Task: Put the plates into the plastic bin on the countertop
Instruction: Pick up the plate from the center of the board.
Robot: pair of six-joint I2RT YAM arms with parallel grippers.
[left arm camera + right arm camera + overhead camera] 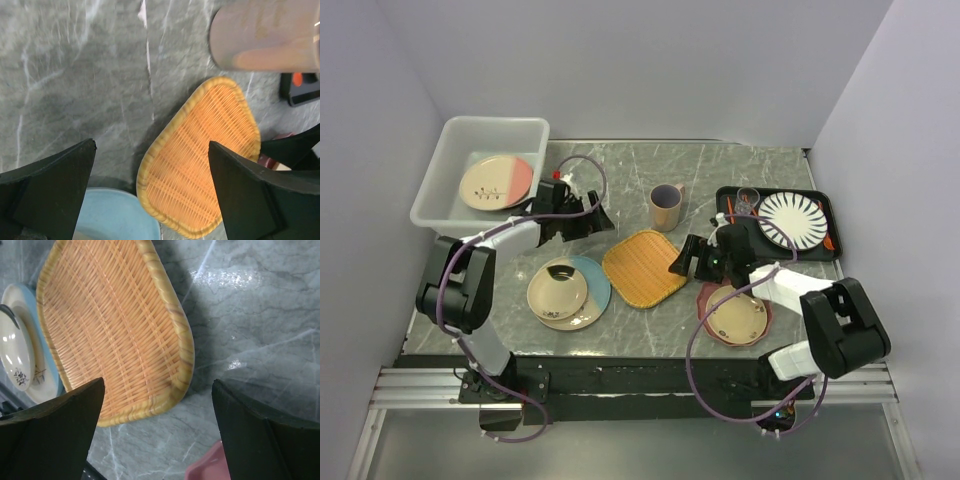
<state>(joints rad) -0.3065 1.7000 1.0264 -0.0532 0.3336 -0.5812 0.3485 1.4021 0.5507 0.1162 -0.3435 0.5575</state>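
Observation:
The translucent plastic bin stands at the back left of the countertop and holds a cream-and-pink plate. A stack with a cream-and-light-blue plate under smaller cream plates lies front left; its blue rim also shows in the left wrist view. A pink scalloped plate with a cream plate on it lies front right. My left gripper is open and empty beside the bin, near the woven tray's corner. My right gripper is open and empty over the woven tray's edge.
An orange woven tray lies mid-table between both grippers. A beige mug stands behind it. A flat black tray at the back right carries a white plate with black stripes and small items. Walls close the left, back and right.

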